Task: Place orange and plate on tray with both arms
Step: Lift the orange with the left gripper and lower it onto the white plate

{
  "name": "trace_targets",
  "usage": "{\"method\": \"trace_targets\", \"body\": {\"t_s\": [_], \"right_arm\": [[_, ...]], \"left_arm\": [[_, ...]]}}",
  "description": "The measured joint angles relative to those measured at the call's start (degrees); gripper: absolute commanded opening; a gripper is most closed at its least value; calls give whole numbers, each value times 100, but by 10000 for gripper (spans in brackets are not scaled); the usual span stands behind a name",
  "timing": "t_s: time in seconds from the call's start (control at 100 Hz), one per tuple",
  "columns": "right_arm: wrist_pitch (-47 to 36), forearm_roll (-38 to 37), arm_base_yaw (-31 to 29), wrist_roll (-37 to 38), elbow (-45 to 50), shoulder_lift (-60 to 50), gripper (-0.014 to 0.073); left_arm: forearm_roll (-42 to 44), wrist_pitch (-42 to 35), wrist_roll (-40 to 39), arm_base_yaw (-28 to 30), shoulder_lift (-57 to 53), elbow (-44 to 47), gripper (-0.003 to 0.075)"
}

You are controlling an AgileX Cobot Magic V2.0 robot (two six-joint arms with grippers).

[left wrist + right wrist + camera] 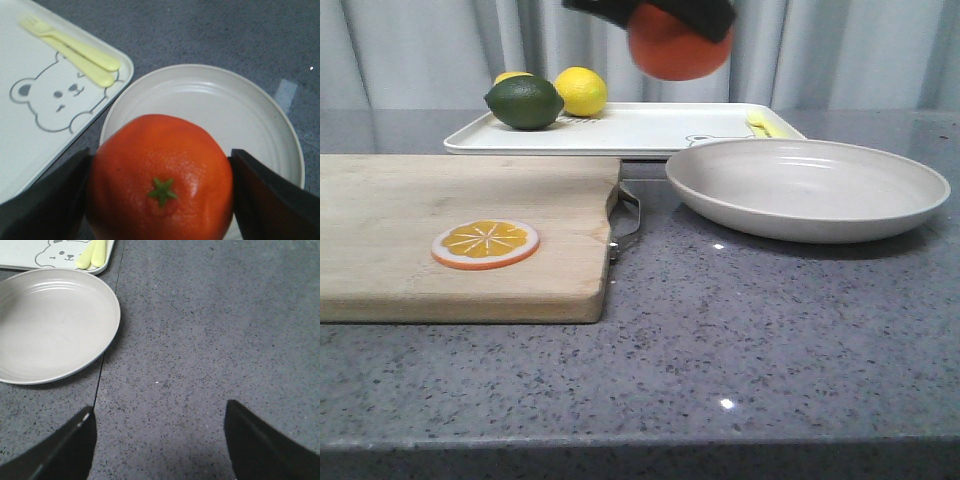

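Speckled grey stone counter (740, 340), glossy round orange (160, 175) aloft.

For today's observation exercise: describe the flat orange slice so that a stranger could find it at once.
Start at the pale wooden cutting board on the grey speckled table. Near its middle lies the flat round orange slice, white-rimmed with yellow segments. Unlike the whole glossy orange held in the left gripper, it lies flat as a disc.
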Motion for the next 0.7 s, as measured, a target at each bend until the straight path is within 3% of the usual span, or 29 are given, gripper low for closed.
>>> {"method": "trace_targets", "body": {"t_s": [0.29,0.7], "right_arm": [[0,0,0,0,0,0,540],[0,0,0,0,0,0,540]], "left_arm": [[0,-359,-110,-584,866,-457,189],[0,-461,-215,-711,1537,-655,190]]}}
